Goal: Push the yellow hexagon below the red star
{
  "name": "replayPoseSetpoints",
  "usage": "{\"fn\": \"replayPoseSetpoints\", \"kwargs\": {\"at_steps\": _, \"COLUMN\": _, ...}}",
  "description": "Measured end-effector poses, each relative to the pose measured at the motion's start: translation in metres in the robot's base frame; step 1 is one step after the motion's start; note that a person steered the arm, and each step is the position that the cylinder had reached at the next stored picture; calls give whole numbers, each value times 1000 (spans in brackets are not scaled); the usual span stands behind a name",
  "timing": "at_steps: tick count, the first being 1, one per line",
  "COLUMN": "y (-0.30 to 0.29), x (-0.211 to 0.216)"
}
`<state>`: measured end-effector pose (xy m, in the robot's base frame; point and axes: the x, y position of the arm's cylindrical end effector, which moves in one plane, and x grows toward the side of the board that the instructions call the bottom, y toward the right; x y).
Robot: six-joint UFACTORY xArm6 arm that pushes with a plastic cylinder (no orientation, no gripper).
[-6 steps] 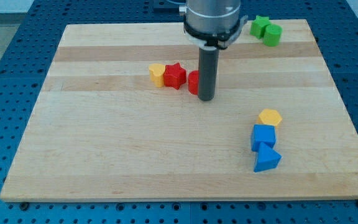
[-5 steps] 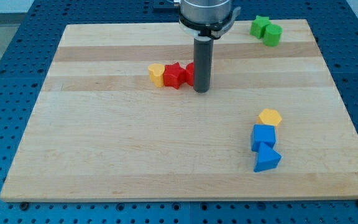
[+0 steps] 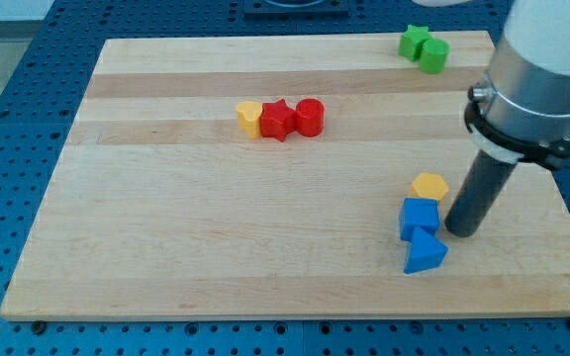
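Note:
The yellow hexagon lies at the view's lower right, touching the top of a blue cube. My tip stands just to the right of the blue cube and below-right of the hexagon, close beside both. The red star lies in the upper middle, between a yellow block on its left and a red cylinder on its right, all three touching in a row.
A blue triangle sits under the blue cube. Two green blocks lie at the board's top right corner. The wooden board ends near the tip on the right, with blue pegboard around it.
My tip has left the red cylinder and moved far down and to the right, beside the blue cube and yellow hexagon. The red cylinder now shows whole next to the star.

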<state>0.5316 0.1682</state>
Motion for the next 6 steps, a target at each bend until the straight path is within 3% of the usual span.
{"fn": "replayPoseSetpoints", "kwargs": {"at_steps": 1, "y": -6, "x": -24}}
{"fn": "replayPoseSetpoints", "kwargs": {"at_steps": 4, "y": -123, "x": -67}}
{"fn": "replayPoseSetpoints", "kwargs": {"at_steps": 5, "y": -133, "x": -56}}
{"fn": "replayPoseSetpoints", "kwargs": {"at_steps": 6, "y": -104, "x": -51}}
